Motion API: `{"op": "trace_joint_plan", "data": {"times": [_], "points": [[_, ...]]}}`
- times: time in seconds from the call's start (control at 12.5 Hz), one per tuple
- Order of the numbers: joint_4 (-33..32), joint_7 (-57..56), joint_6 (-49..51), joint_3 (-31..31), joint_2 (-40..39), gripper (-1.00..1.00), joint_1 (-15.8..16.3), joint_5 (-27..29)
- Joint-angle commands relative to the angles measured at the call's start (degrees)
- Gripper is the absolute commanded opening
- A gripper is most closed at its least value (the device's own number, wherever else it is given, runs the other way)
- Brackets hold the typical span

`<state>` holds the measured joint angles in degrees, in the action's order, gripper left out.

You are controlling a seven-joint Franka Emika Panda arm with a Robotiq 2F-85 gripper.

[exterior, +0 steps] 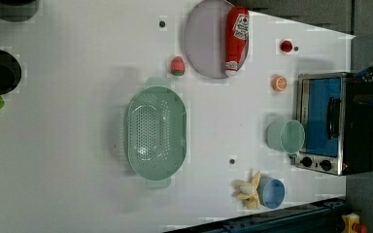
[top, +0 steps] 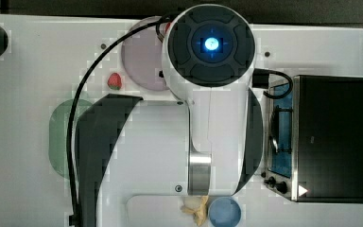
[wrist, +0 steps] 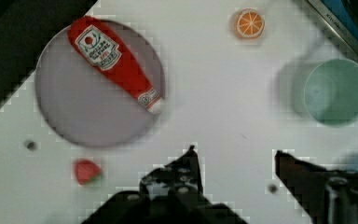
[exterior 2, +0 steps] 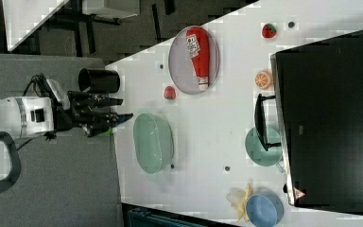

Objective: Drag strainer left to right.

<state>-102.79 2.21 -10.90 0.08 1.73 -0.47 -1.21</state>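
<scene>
The ketchup bottle [exterior: 236, 40] carries a white label whose print is too small to read; it lies on the round lilac plate [exterior: 205, 43]. In the right view the gripper [exterior 2: 123, 109] hangs high above the white bench [exterior: 77, 160], pointing straight down, jaws apart and holding nothing. The strainer [exterior: 156, 130], a pale mint plastic oval with a hole-dotted bottom, sits near the plate, beside the strawberry [exterior: 177, 66].

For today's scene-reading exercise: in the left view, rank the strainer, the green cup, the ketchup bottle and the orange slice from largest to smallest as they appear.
1. strainer
2. ketchup bottle
3. green cup
4. orange slice
The bottle is longer than the cup but narrower, so those two are close; the rest is clear.
</scene>
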Motion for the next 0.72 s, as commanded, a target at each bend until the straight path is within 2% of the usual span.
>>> {"op": "trace_joint_plan", "data": {"times": [0.08, 0.24, 0.56, 0.72], "points": [[-11.04, 3.66, 12.28, -2.65, 23.77, 0.59, -0.82, -0.45], [-11.14, 3.66, 11.92, -2.06, 23.45, 1.0, -0.46, 0.07], [-11.38, 4.8, 11.58, 5.34, 20.41, 1.0, 2.21, 2.03], [-11.65, 11.24, 9.21, 11.53, 17.57, 1.0, 3.0, 2.03]]}}
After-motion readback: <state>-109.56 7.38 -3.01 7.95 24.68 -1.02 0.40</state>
